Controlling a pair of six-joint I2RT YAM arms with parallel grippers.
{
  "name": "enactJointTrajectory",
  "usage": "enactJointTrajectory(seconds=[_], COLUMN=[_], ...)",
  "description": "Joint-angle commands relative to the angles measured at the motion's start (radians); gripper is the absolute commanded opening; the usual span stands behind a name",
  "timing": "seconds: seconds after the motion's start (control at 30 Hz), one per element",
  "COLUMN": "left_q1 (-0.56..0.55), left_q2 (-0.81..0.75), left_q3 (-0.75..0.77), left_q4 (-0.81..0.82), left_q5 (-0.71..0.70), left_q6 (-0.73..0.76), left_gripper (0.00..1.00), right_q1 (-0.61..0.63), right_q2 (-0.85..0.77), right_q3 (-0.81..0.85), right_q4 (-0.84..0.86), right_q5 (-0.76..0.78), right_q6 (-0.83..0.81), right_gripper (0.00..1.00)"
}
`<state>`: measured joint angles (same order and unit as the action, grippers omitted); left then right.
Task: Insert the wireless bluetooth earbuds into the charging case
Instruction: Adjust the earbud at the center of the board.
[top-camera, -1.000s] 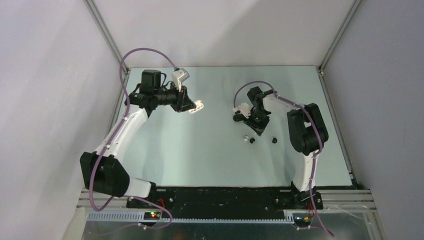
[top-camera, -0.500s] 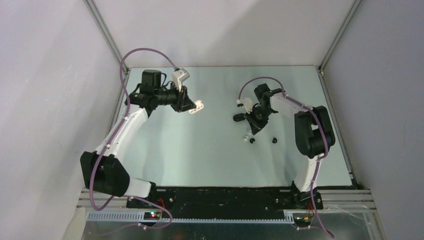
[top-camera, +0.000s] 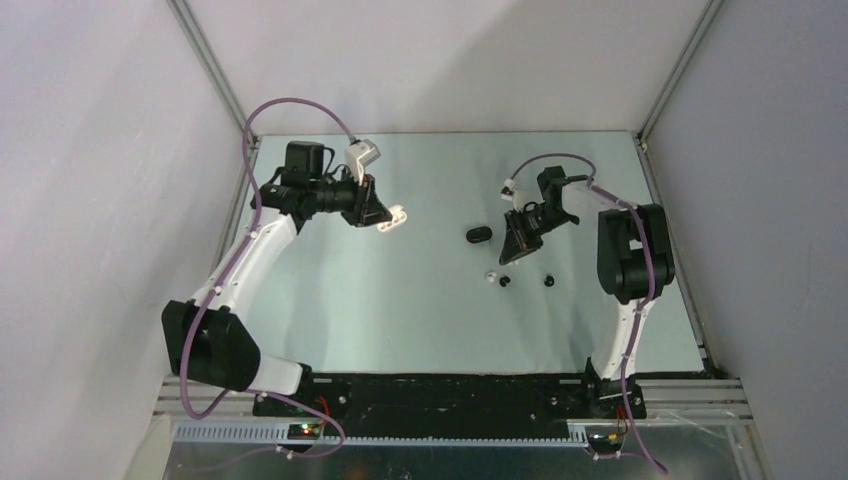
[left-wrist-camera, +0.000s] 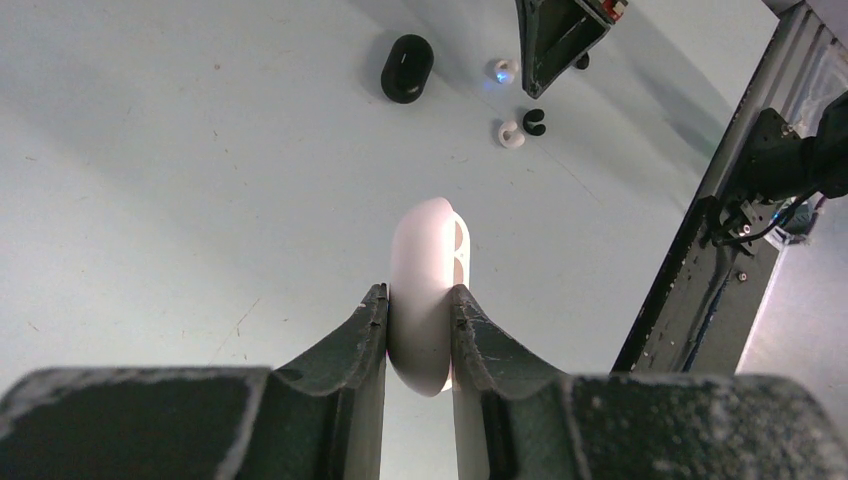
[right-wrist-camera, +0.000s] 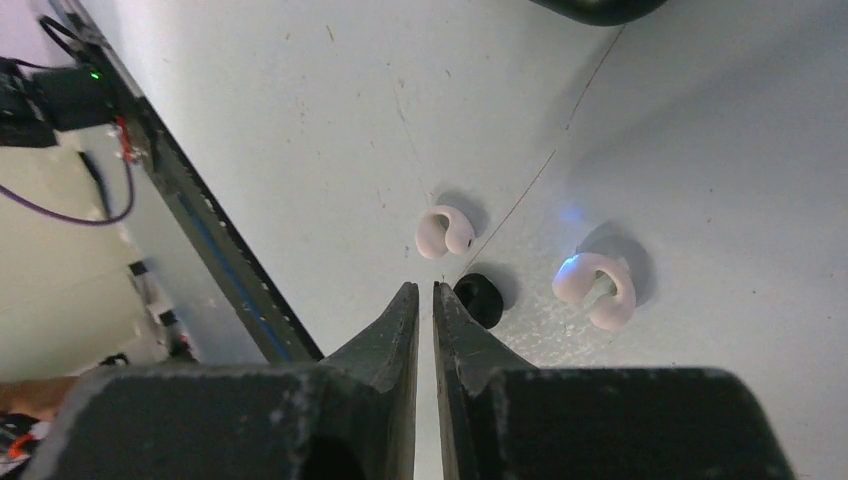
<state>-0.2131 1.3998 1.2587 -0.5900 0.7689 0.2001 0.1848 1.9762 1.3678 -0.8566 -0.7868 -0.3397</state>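
Pickup comes first: right tool (right-wrist-camera: 425, 288), tips nearly together and empty, hovers over the earbuds (right-wrist-camera: 445, 232) loose on the worktop (top-camera: 400, 320), while left tool (left-wrist-camera: 418, 292) clamps the white case (left-wrist-camera: 425, 245). Next it probably needs to part and straddle one bud.

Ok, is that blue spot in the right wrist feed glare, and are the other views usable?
Right wrist: not glare, it seems; one white earbud itself glows blue, tinting the table beside it; the right tool is soft up close. Left wrist: the white case shows clearly. Top: evenly lit, little detail.
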Motion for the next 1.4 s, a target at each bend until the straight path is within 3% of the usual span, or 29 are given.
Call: enactJointTrajectory(seconds=[0.0, 0.2, 0.37, 0.67, 1.13, 1.37], left_q1=[-0.002, -0.002, -0.001, -0.001, -0.001, -0.001], left_q2=[0.004, 0.008, 0.015, 0.035, 0.024, 0.02], left_q3=[0.055, 0.06, 0.063, 0.082, 0.07, 0.066], left_q4=[-0.016, -0.029, -0.03, -0.032, -0.032, -0.032], left_q5=[-0.006, -0.014, -0.015, -0.007, -0.015, -0.015], left_q6=[0.0, 0.007, 0.017, 0.023, 0.02, 0.018], left_gripper=[0.0, 0.0, 0.0, 0.0, 0.0, 0.0], right_q1=[-0.02, -0.001, 0.01, 0.01, 0.038, 0.085], right_q2=[-0.009, -0.076, -0.101, 0.014, 0.039, 0.054], right_q3=[0.03, 0.052, 0.074, 0.172, 0.145, 0.126], right_q4=[0.028, 0.037, 0.023, -0.06, -0.075, -0.051], right_q5=[-0.113, -0.023, 0.101, 0.31, 0.314, 0.322], right_q6=[0.092, -0.017, -0.229, -0.449, -0.685, -0.695], right_gripper=[0.15, 0.18, 0.24, 0.36, 0.47, 0.47])
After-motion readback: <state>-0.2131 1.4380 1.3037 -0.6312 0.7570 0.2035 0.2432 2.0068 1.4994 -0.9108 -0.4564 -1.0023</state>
